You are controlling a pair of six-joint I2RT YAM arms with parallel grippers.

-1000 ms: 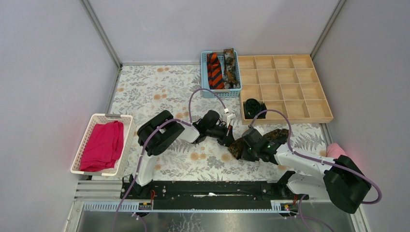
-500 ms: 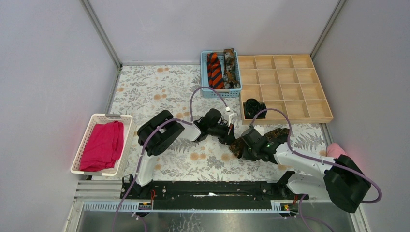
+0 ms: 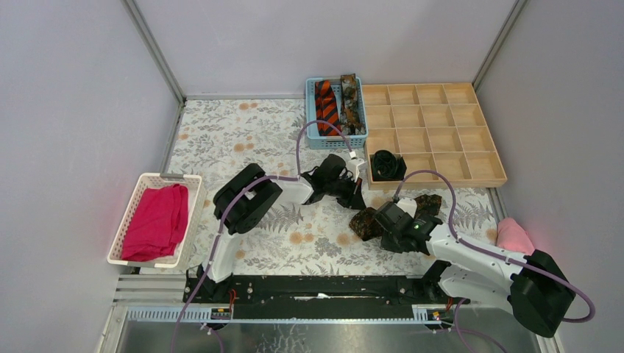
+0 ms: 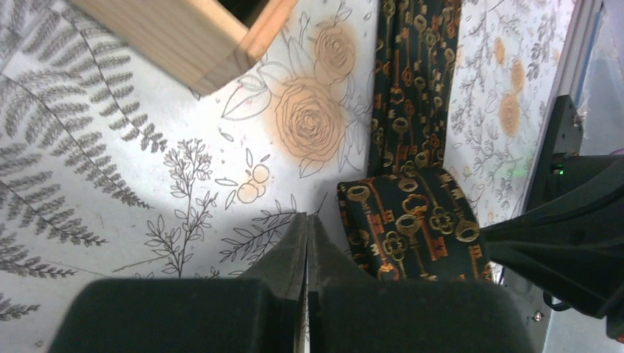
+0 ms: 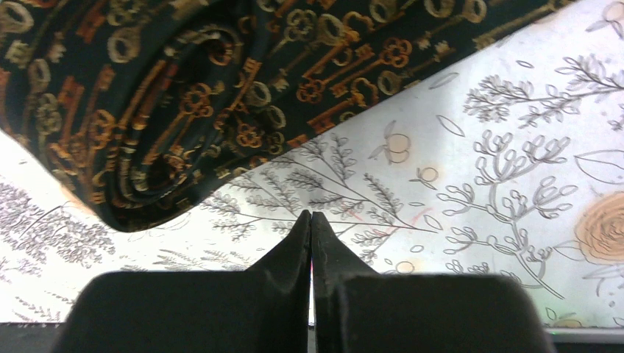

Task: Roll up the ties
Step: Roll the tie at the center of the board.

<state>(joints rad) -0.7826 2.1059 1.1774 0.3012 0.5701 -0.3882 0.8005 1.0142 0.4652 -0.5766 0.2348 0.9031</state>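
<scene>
The dark brown fabric necktie with gold keys (image 3: 366,220) lies on the flower-printed table (image 3: 243,140), just in front of the partitioned wooden tray (image 3: 449,176). One end is wound into a loose coil (image 5: 169,125). The rest runs as a flat strip (image 4: 408,88) toward the tray, so we judge the rolling as begun but not finished.

The left end effector (image 4: 307,220) has its fingers pressed together with nothing between them, and its tip is just beside the coil. The right end effector (image 5: 310,219) is likewise closed and empty, near the coil's other side. We think the closed fingers serve here as blunt pushers, one on each side, to keep the coil from opening.

A black rolled tie (image 3: 386,163) sits in one tray compartment — probably the place where finished rolls go. An orange-and-black striped tie (image 3: 326,107) and a second brown mottled tie (image 3: 352,103) wait in the light blue plastic basket (image 3: 310,110).
</scene>
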